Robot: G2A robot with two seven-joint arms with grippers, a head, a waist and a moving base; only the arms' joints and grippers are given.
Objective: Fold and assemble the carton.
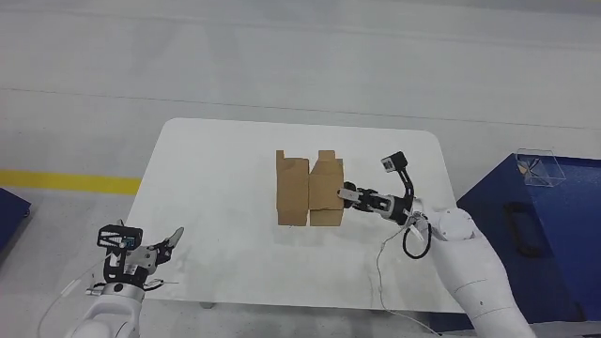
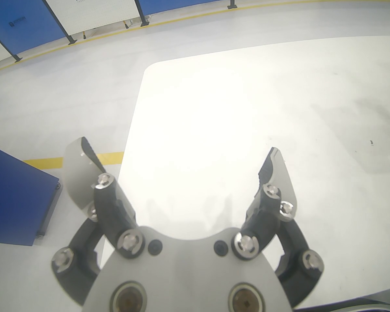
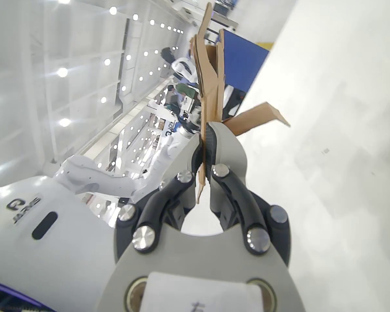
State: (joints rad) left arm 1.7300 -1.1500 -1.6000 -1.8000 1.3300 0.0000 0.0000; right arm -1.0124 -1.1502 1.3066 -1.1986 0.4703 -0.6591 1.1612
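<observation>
Edgewise, carton (image 3: 209, 76) inside right end effector (image 3: 204, 131)

A blue cabinet (image 1: 554, 244) bearing a clear box (image 1: 538, 165) stands beside the white table (image 1: 216, 160)

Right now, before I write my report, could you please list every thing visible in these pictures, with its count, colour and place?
carton: one, brown, middle of the table, partly folded, one edge held by the right gripper.
table: one, white, in front of the robot.
cabinet: one, blue, on the floor beside the table, on the right arm's side.
clear box: one, transparent, on top of that cabinet.
low blue unit: one, blue, on the floor beside the table, on the left arm's side.
floor lines: two, yellow, one beside the table, one far across the floor.
partition panels: several, white and blue, standing along the far line.
right gripper: one, grey and black, shut on the carton's edge.
left gripper: one, grey and black, open, over the table's near corner.
</observation>
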